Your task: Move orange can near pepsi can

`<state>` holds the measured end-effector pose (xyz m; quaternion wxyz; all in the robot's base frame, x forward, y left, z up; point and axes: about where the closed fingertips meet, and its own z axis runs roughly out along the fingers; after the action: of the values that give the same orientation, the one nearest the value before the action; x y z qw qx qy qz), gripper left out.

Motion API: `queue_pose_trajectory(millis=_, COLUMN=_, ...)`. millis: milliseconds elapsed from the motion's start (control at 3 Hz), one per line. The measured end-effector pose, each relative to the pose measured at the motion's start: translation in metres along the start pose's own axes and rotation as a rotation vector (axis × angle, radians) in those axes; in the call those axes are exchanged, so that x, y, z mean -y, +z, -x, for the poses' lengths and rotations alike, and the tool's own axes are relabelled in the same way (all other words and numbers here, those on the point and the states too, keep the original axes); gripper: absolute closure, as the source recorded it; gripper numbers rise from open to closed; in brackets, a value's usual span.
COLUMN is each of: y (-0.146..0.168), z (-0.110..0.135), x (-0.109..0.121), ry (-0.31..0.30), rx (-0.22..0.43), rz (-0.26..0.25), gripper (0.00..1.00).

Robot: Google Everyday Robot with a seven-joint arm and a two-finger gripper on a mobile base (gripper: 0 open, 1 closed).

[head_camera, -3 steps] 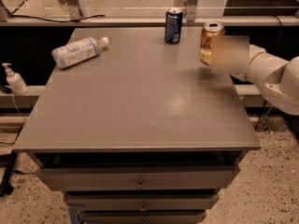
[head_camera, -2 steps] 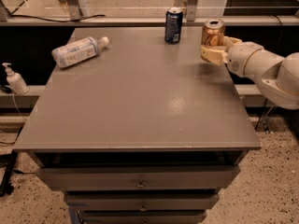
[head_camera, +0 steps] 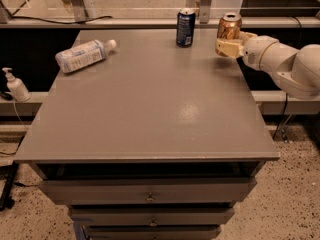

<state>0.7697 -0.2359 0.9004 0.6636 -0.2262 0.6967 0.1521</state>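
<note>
The orange can point(head_camera: 229, 26) is upright at the far right corner of the table point(head_camera: 150, 114), shiny copper with a silver top. Its lower part is clasped by the cream gripper point(head_camera: 226, 48), which reaches in from the right. The blue can point(head_camera: 185, 28) stands upright on the table's far edge, dark blue with a silver top and light markings. It is to the left of the orange can, near it but not touching

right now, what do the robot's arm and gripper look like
The gripper is at the far right edge of the table, against the lower part of the orange can. It is pale tan and blocky. Behind it the arm is smooth and white, made of thick rounded segments with darker seams between them. No markings show on it.
</note>
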Motion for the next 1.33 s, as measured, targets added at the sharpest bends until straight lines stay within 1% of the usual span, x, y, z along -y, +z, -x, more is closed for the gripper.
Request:
queue_pose_trajectory(millis=333, y=0.026, z=-0.004, x=0.003, ry=0.052, rx=0.015, rz=0.044, gripper=1.0)
queue_pose_trajectory(millis=667, y=0.05, z=-0.011, x=-0.005, ry=0.097, rx=0.018, rz=0.103, gripper=1.0)
queue_pose_trajectory(millis=1000, y=0.067, z=-0.016, x=-0.014, ry=0.104, rx=0.016, rz=0.151, gripper=1.0)
queue_pose_trajectory(millis=1333, y=0.078, z=-0.018, x=-0.017, ry=0.075, rx=0.007, rz=0.175, gripper=1.0)
